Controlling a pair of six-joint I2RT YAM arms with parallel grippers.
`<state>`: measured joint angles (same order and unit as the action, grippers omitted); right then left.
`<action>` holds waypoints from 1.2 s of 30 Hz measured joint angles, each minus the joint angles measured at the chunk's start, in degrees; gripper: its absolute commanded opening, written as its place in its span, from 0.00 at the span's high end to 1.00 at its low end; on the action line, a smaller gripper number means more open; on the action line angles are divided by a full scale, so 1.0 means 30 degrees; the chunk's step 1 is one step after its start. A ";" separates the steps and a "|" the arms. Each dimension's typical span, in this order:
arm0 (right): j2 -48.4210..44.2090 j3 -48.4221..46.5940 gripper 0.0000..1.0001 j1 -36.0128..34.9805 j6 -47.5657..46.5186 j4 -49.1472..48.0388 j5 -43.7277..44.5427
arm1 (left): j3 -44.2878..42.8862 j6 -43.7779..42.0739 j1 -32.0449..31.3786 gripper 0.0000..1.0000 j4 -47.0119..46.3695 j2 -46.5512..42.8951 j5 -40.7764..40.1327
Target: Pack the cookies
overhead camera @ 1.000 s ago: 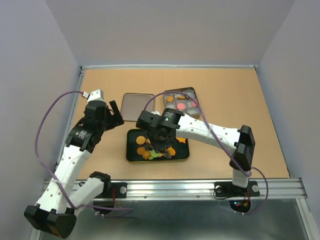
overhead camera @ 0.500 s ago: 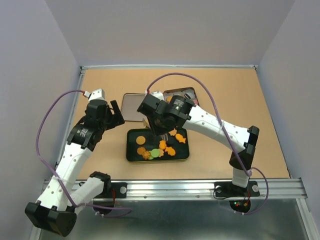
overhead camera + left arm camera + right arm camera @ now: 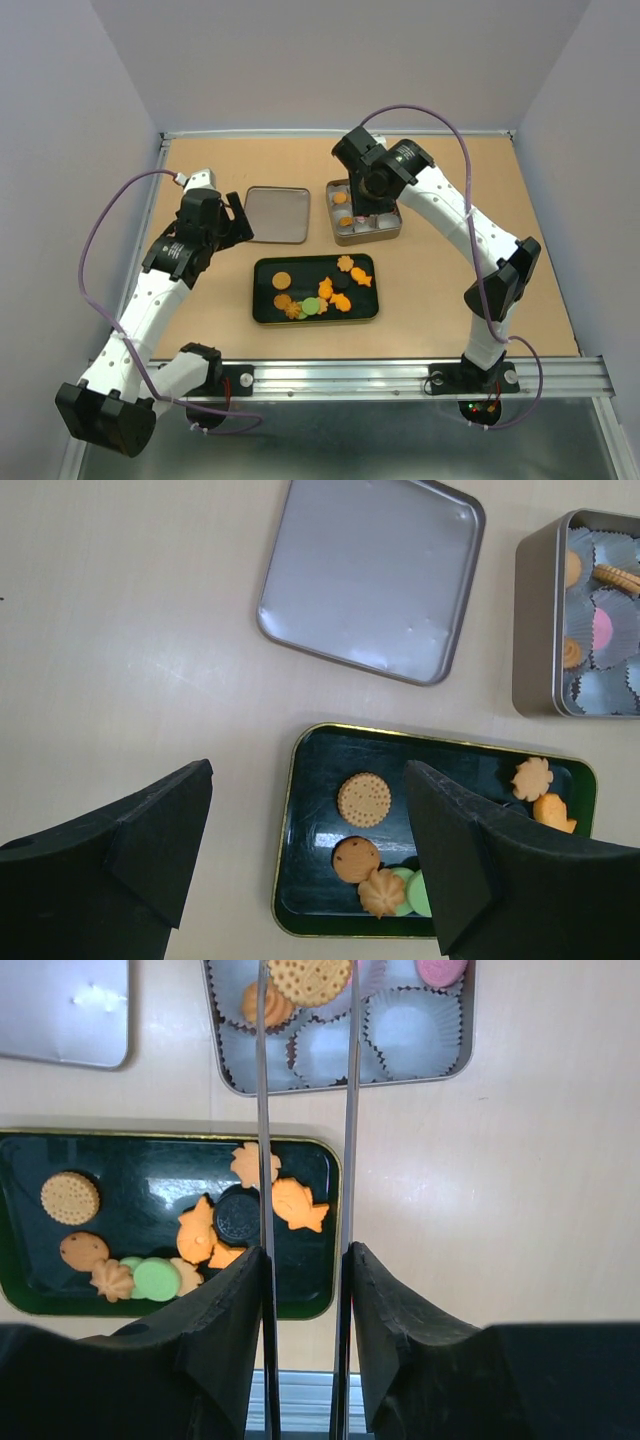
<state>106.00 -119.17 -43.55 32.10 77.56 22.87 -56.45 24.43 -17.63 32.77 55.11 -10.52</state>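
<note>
- The right gripper (image 3: 305, 1260) is clamped on the handle end of thin metal tongs (image 3: 263, 1110). It grips the tool and touches no biscuit itself.
- The tongs run straight out from the jaws. Their two blades are near parallel, and the tips pinch one round orange-brown cookie (image 3: 310, 978).
- That cookie hangs over the open metal tin (image 3: 535, 620), above the white paper cups (image 3: 412, 1032). I can't tell whether it is touching a cup yet.
- Being round, it has no long axis. Its patterned face looks back along the tongs toward the wrist camera, and the blades hold it by its edges.
- The left gripper (image 3: 308, 770) is spread wide with nothing in it, hovering by the left end of the black tray (image 3: 150, 1185).
- Packed so far, I'd judge: two pink cookies (image 3: 442, 970) and three orange ones (image 3: 280, 1008), each in a cup. Several cups are bare.
- About ten cookies are left on the tray, among them a round one (image 3: 70, 1198), a green one (image 3: 158, 1278), a dark sandwich (image 3: 238, 1217) and a fish (image 3: 298, 1205). The fish lies roughly along the tray's length.
- The tray's long side runs parallel to the near table edge. The tin's lid (image 3: 370, 580) lies apart, to the left of the tin.
- My guess is the job is under halfway.
</note>
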 measured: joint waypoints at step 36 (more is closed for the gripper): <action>-0.0852 0.4007 0.43 -0.0131 -0.0488 -0.1647 -0.2521 | -0.0233 0.0044 0.0000 0.12 -0.0998 0.0845 0.0022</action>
<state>103.44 -107.15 -43.94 30.63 72.62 15.31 -57.14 24.56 -17.63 29.78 57.65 -10.46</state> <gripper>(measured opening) 0.570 0.883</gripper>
